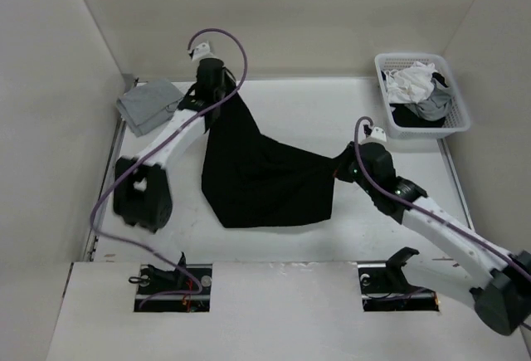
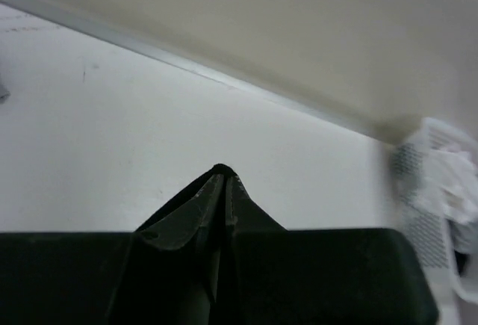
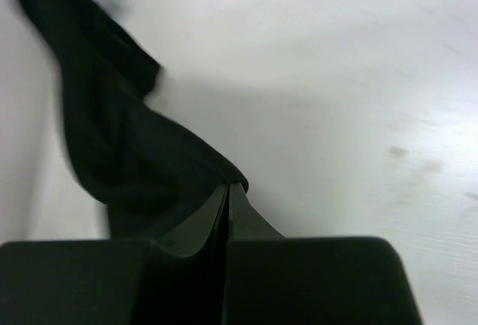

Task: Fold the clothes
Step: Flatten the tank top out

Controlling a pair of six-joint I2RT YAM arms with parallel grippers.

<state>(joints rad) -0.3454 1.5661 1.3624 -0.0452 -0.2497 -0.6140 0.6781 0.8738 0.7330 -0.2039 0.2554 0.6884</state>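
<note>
From the top external view, I judge the fold barely begun. The black shirt (image 1: 265, 174) is held opened out over the bench (image 1: 332, 112) in a rough triangle, with no layer visibly doubled over another. Squaring it up and making every fold are yet to do. One corner of it is drawn up to a point at the left jaws, left of centre toward the back of the bench. Another is drawn out to the right jaws, near the middle right. The edge between those two corners sags in a shallow curve, and the bulk of the shirt hangs over the bench nearer to me. A light grey garment (image 1: 149, 102) sits just beside the left arm, and a white basket (image 1: 415, 57) of mixed cloth stands well apart at the far right.

On the left wrist view, the fingertips (image 2: 194, 205) are pressed together with no gap I can see. A little black cloth shows at them here. I take them to be pinching the shirt corner also because of how it peaks at them from above.

On the right wrist view, the fingertips (image 3: 246, 213) are closed as well, and black fabric runs straight out of the pinch. It trails up and to the left over the pale bench, so this grip on the shirt is plain.
</note>
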